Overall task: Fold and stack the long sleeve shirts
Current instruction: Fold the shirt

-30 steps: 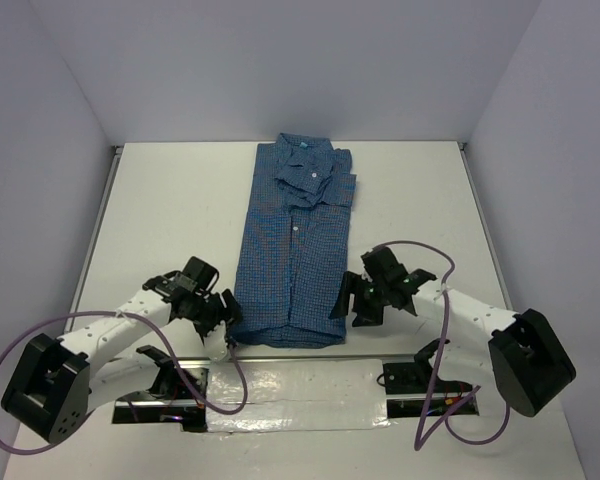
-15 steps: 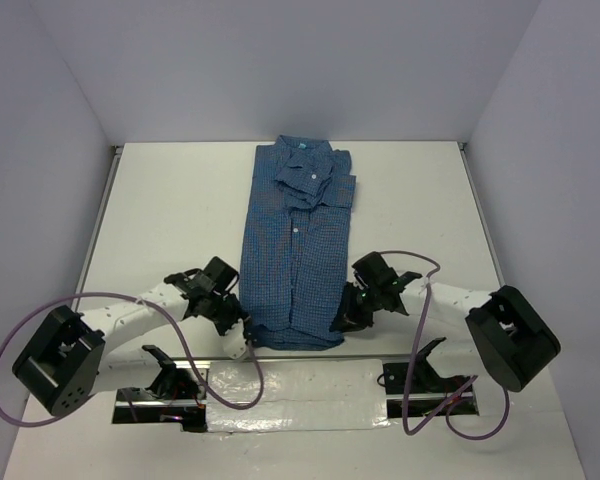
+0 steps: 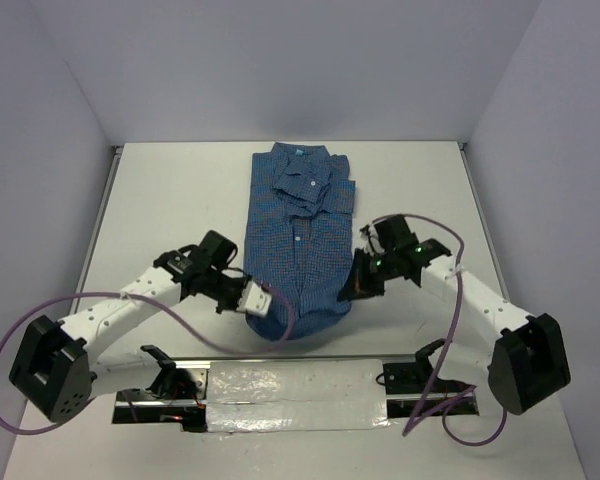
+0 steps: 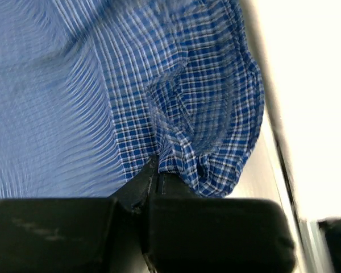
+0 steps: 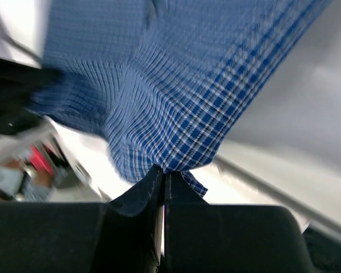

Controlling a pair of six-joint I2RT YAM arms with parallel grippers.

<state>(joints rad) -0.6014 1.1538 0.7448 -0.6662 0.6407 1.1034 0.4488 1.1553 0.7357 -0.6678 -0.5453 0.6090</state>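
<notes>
A blue checked long sleeve shirt (image 3: 300, 235) lies lengthwise down the middle of the table, collar at the far end, sleeves folded in. My left gripper (image 3: 252, 298) is shut on the hem's left corner and my right gripper (image 3: 354, 288) is shut on its right corner. Both corners are raised off the table and the hem sags between them. In the left wrist view the black fingertips (image 4: 148, 181) pinch bunched shirt cloth (image 4: 204, 125). In the right wrist view the fingertips (image 5: 176, 190) pinch a corner of the shirt cloth (image 5: 176, 114).
The white table (image 3: 170, 210) is bounded by grey walls at the back and sides. A shiny taped strip (image 3: 290, 385) with the arm mounts runs along the near edge. Purple cables (image 3: 180, 310) loop from both arms.
Both grippers closed on the hem corners and lifted them, moving away from the near edge. The shirt's lower end has risen and drawn up toward the collar.
</notes>
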